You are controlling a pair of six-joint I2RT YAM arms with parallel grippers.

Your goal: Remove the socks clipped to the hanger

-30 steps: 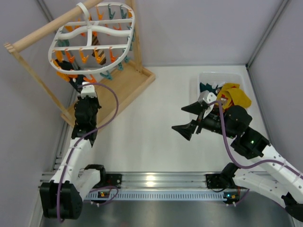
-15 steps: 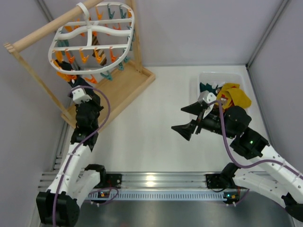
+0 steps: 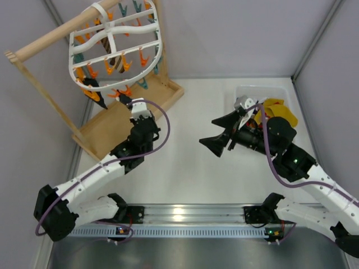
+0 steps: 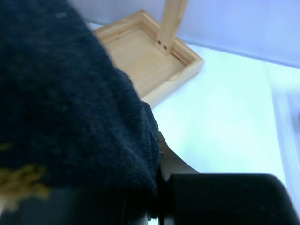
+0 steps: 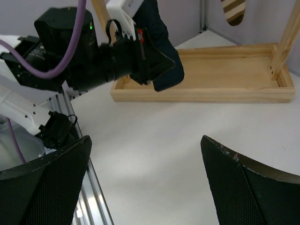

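The white oval hanger (image 3: 147, 53) hangs tilted from the wooden rod at the top left, with orange and teal clips. A brown-and-cream striped sock (image 3: 115, 54) and a black sock (image 3: 93, 93) are clipped to it. The striped sock's tip also shows in the right wrist view (image 5: 233, 10). My left gripper (image 3: 132, 105) is shut on a dark navy sock (image 5: 161, 51) above the wooden base, still clipped to the hanger. That sock fills the left of the left wrist view (image 4: 70, 103). My right gripper (image 3: 217, 136) is open and empty over the table middle (image 5: 145, 140).
The wooden stand's base tray (image 3: 112, 126) lies under the hanger and its rod (image 3: 50, 42) slants up to the right. A white bin (image 3: 242, 92) at the back right holds removed socks, among them a yellow one (image 3: 279, 112). An aluminium rail (image 3: 185, 213) runs along the near edge.
My left arm swung right, pulling the dark sock in its gripper. The hanger rocked and tilted. My right gripper shifted slightly left.
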